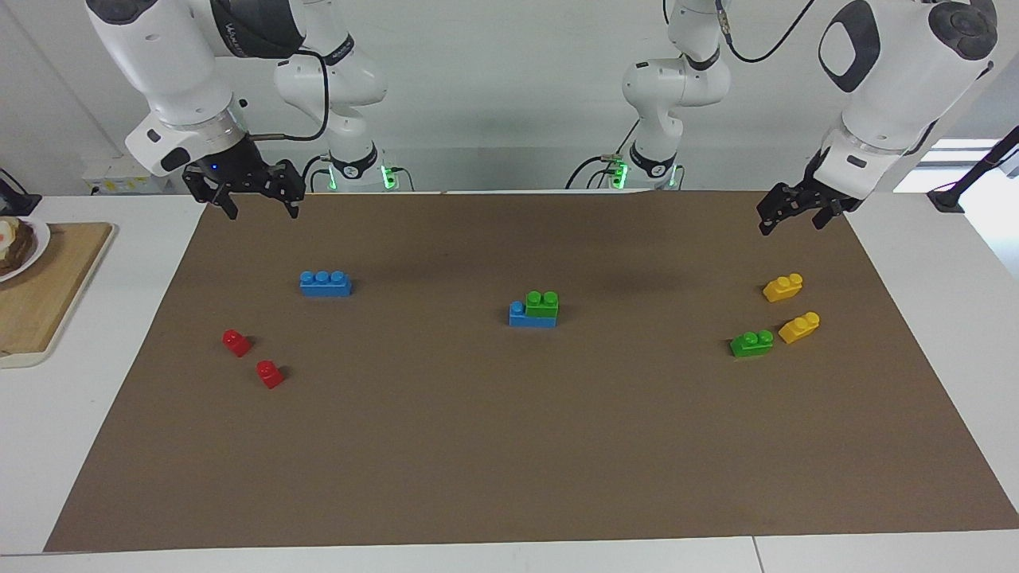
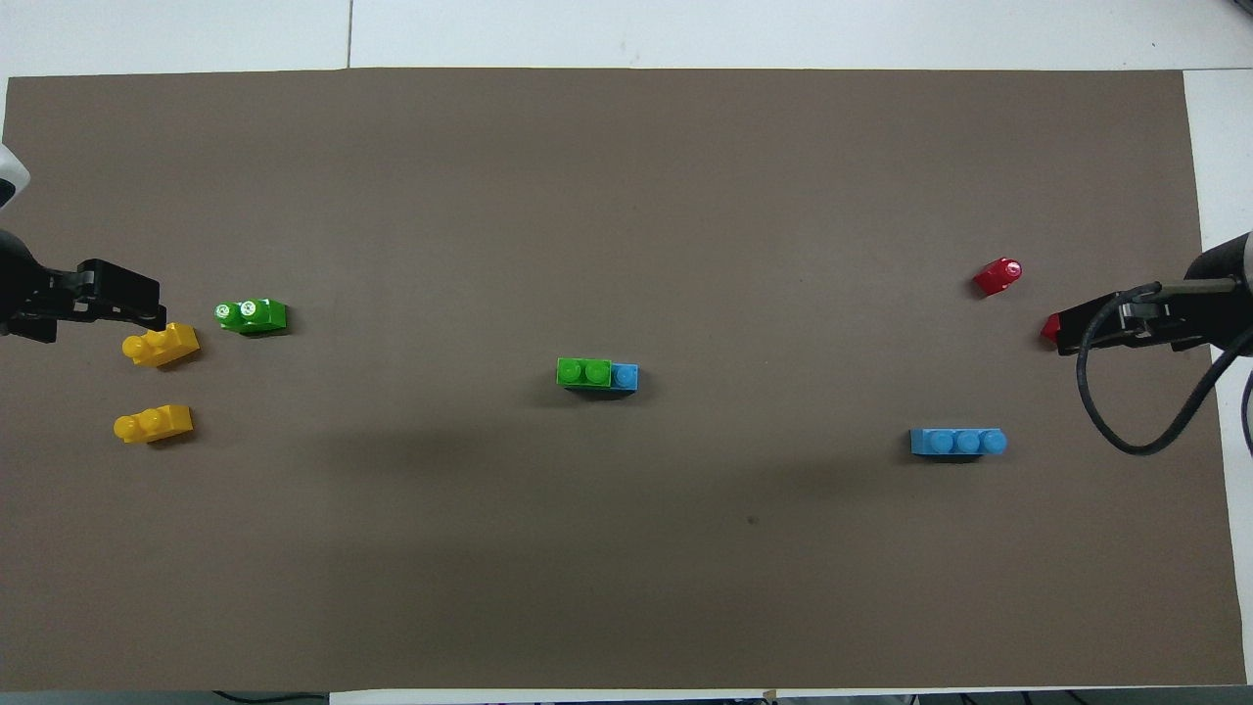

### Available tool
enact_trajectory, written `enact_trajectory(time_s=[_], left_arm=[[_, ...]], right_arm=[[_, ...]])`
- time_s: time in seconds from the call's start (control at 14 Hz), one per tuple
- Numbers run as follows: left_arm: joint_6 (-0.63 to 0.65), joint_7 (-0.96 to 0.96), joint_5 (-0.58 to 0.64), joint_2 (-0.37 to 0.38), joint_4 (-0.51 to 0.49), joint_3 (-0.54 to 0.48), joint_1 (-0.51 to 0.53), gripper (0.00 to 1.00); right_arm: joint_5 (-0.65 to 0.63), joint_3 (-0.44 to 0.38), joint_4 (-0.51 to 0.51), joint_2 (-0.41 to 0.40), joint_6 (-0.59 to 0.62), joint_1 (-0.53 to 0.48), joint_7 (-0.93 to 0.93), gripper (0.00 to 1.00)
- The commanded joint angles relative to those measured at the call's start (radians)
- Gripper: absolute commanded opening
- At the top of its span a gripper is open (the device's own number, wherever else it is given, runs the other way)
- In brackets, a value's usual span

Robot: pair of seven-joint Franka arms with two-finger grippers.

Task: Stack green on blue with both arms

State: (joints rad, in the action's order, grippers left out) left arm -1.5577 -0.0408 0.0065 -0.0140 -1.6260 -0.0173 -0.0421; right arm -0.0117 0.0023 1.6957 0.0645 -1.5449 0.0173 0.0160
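Observation:
A green brick sits on a blue brick at the middle of the mat, leaving one blue stud bare. A second blue brick lies alone toward the right arm's end. A second green brick lies toward the left arm's end. My right gripper is open and empty, raised over the mat's edge at its own end. My left gripper is open and empty, raised over its end of the mat.
Two yellow bricks lie beside the loose green one. Two red bricks lie farther from the robots than the lone blue brick. A wooden board with a plate stands off the brown mat at the right arm's end.

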Motion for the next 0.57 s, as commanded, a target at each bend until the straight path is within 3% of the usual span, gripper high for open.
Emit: enact_trajectory(time_s=[0.0,0.5], left_arm=[[0.016,0.03,-0.005,-0.014,0.028,0.0,0.007,1.0],[0.01,0.029,-0.007,-0.014,0.023,0.0,0.004,1.0]], right_arm=[[-0.014,0.013,0.001,0.0,0.009,-0.019,0.01,1.0],[-0.014,0.013,-0.001,0.0,0.009,-0.019,0.01,1.0]])
